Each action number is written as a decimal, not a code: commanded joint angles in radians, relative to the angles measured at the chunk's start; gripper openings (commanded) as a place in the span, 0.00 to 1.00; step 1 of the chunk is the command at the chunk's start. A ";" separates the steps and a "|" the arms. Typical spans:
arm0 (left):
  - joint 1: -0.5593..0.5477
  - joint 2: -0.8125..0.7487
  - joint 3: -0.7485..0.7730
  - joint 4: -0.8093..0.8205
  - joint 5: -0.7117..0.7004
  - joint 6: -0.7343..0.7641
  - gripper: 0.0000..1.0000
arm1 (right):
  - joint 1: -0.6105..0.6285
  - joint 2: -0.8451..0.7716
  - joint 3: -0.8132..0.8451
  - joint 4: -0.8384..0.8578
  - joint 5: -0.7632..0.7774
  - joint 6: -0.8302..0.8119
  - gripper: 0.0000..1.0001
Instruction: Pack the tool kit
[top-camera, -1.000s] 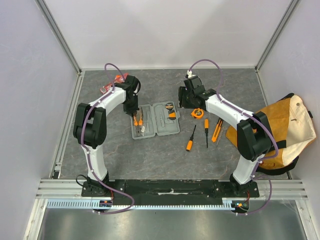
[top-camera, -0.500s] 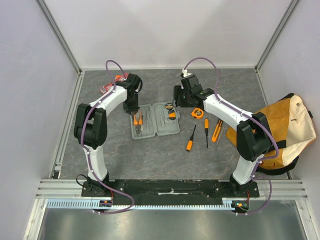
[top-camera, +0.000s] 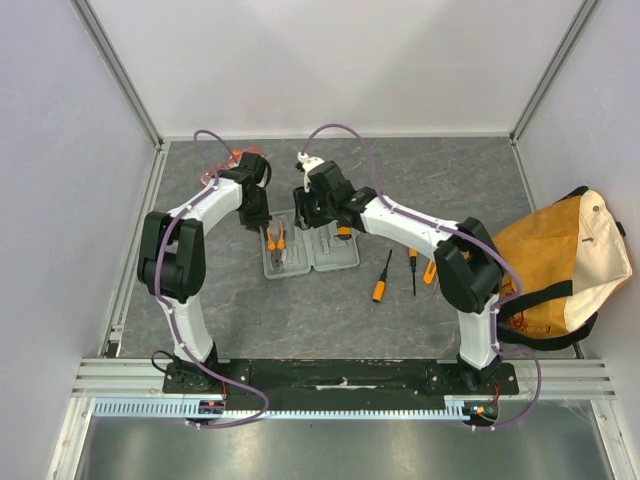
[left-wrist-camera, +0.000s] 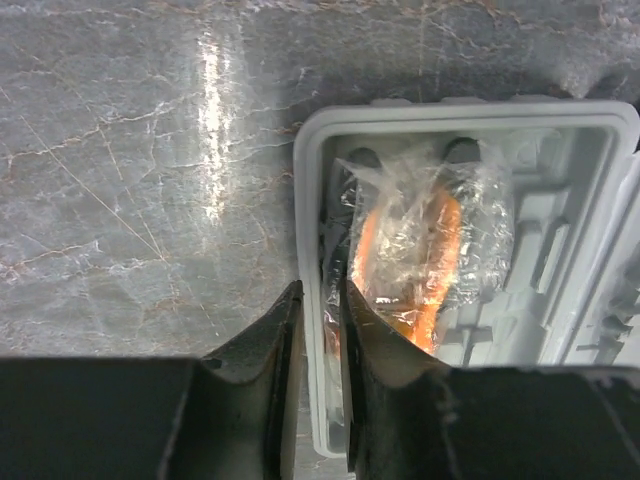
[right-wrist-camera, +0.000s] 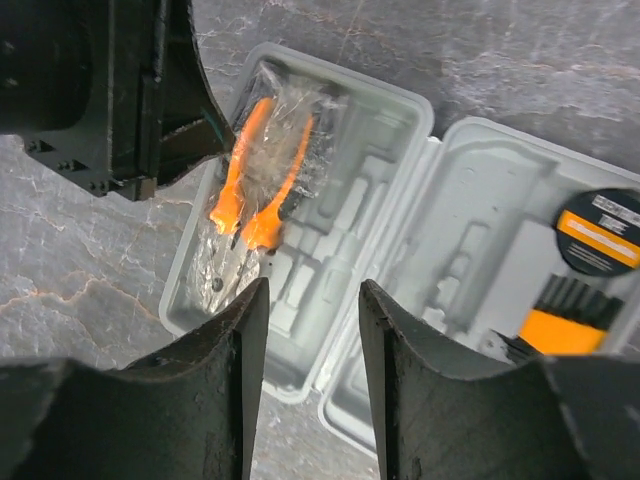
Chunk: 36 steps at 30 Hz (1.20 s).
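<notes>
left claw (left-wrist-camera: 320, 288) at case (top-camera: 340, 258) rim, blocking entry

**A:** Overhead first. The left arm (top-camera: 205, 205) has glossy white links, chunky black joint housings, and a black base (top-camera: 190, 375) at seven o'clock.

**B:** The right arm (top-camera: 400, 222) is its twin, with its base at five o'clock. A thin purple cable (top-camera: 340, 130) arcs off each arm, and there's a tiny orange plug (top-camera: 478, 408) below each base.

**A:** There's a small white connector (top-camera: 303, 158) on the right wrist, toward twelve.

**B:** Wrist cameras now. The left gripper (left-wrist-camera: 320, 285) is matte black, with fingers tapering to narrow tips. The right gripper (right-wrist-camera: 310, 290) is the same black, and its fingers also taper to narrow tips.
</notes>
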 joint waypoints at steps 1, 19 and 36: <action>0.050 -0.056 -0.031 0.093 0.082 -0.051 0.24 | 0.020 0.079 0.087 0.064 -0.015 -0.037 0.46; 0.111 -0.160 -0.039 0.141 0.202 -0.042 0.17 | 0.064 0.310 0.254 0.064 0.026 -0.016 0.31; 0.091 -0.025 -0.051 0.150 0.273 -0.025 0.17 | 0.069 0.355 0.254 0.046 0.043 0.012 0.30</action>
